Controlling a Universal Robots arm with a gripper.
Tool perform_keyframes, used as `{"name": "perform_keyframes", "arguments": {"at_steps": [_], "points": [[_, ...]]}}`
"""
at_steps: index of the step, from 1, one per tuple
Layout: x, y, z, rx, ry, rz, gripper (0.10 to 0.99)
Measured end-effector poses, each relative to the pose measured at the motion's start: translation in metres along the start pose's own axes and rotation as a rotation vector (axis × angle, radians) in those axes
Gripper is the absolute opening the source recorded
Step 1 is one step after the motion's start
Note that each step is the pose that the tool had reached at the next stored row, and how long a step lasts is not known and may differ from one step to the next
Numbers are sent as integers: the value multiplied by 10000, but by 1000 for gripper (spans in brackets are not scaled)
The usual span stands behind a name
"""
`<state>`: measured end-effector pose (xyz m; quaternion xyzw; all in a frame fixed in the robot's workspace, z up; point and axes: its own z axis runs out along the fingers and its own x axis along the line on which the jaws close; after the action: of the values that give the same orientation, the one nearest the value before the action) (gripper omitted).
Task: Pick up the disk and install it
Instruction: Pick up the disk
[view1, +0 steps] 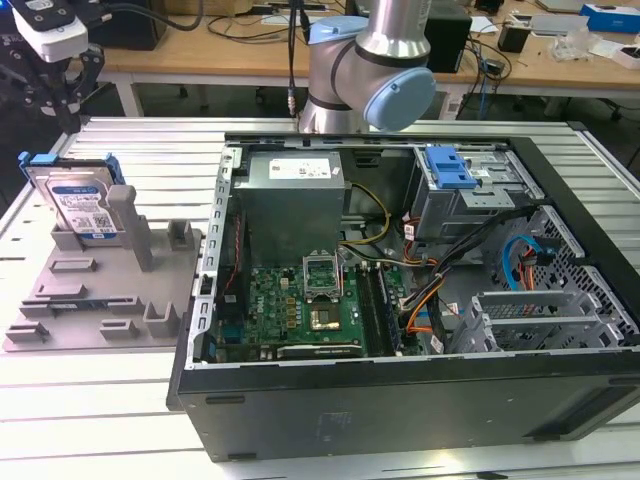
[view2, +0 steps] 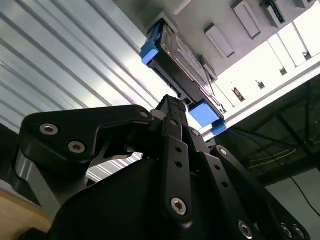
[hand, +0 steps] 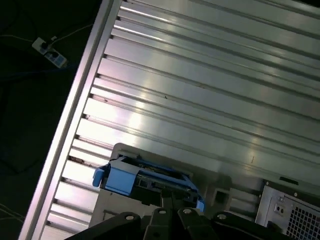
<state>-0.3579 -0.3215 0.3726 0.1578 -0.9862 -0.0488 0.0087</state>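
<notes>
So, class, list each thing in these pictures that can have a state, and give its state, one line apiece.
disk: standing on edge in the grey fixture, not yet installed.
gripper: above the disk, not holding it.
grey fixture: holds the disk upright; another slot holds a thin memory stick.
computer case: lying on its side, panel off, inside exposed.
blue latch: sitting on the metal drive bay inside the case.

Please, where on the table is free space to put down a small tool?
The slatted table is bare between the grey fixture and the edge nearest the exterior camera. The open computer case is crowded with boards and cables.
</notes>
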Motion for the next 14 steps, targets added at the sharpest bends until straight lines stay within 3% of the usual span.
{"name": "perform_keyframes", "arguments": {"at_steps": [2, 5, 8, 10, 14], "points": [[4, 1, 5, -90, 89, -204, 114], [6, 0, 10, -160, 196, -449, 235], [6, 0, 15, -223, 293, -704, 294], [6, 0, 20, -269, 350, -909, 420], [7, -1, 31, -342, 434, -1397, 420]]}}
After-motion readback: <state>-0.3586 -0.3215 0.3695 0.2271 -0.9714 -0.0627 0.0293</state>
